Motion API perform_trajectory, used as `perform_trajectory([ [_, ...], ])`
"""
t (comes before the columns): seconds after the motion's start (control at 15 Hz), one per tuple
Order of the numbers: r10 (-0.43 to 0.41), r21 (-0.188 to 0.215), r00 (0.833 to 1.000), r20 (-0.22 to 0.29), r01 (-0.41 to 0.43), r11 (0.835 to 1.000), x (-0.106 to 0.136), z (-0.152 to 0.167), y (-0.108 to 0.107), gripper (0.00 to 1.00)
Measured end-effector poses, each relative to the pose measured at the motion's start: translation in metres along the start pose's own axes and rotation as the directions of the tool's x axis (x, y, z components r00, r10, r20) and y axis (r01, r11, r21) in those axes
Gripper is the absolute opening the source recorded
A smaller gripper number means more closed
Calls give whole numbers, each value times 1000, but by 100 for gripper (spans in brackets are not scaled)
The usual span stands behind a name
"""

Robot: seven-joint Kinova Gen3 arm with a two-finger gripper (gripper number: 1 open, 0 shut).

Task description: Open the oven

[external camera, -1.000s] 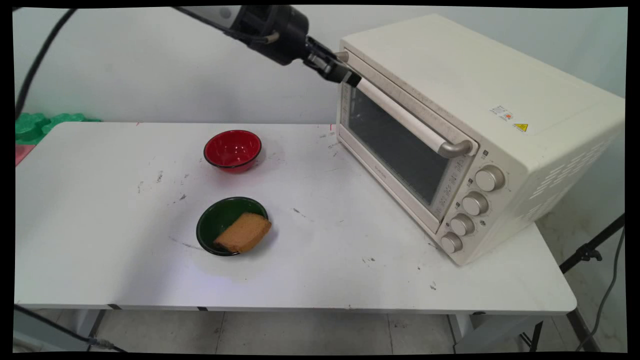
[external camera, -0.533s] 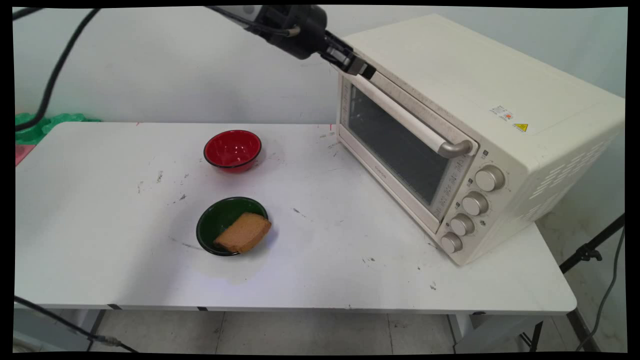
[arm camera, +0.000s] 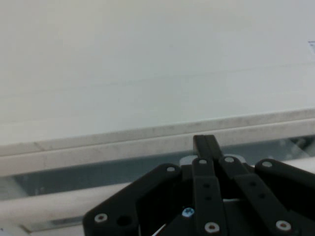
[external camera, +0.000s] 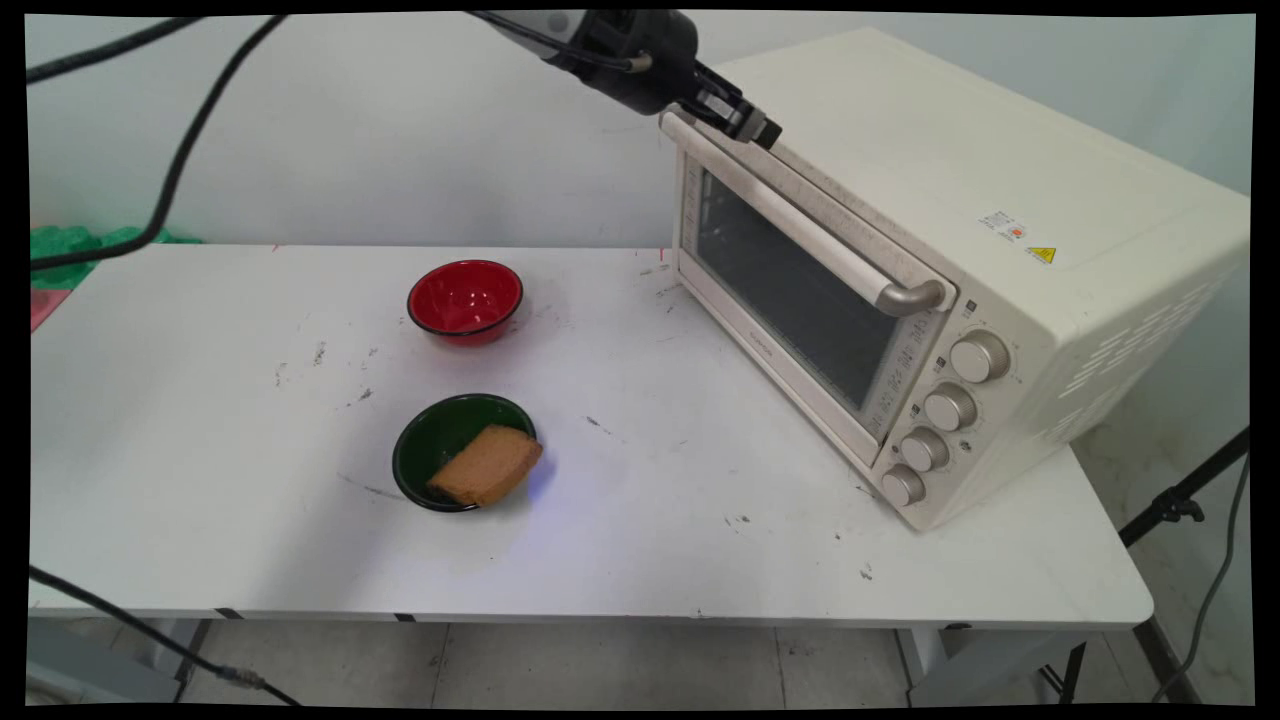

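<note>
Main view: a white counter point(external camera: 200, 400) seen from above its near side, with a pale wall behind it.
Arm: it comes in from the top edge, left of centre, with black cables point(external camera: 180, 150) hanging down to the left.
Claw: the black claw point(external camera: 755, 127) sits at the upper left front corner of a cream toaster oven point(external camera: 960, 210), just above the far end of the oven's door handle point(external camera: 800, 215).
Claw state: in the hand view the claw point(arm camera: 205, 145) has its two fingers pressed together into a single narrow black tip, with nothing between them.
Hand view: the oven's pale top point(arm camera: 147, 59) fills most of the picture; below it run a pale edge strip and a band of door glass point(arm camera: 88, 172), and the fingertip lies against that front edge. Whether it touches the oven I cannot tell.
Oven: it stands on the right part of the counter, turned at an angle, door shut, with four round knobs point(external camera: 945, 410) in a column at the right of its front.
Red bowl point(external camera: 465, 298): empty, near the middle of the counter, left of the oven.
Green bowl point(external camera: 462, 450): nearer the camera than the red one, well apart from the claw.
Bread point(external camera: 487, 464): a brown slice leaning in the green bowl, its right end resting over the rim.
</note>
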Motion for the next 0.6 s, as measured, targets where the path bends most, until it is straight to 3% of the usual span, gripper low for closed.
perform_trajectory([
  [0.6,9,42,1000,22,-10,999,2,28,-5,0],
])
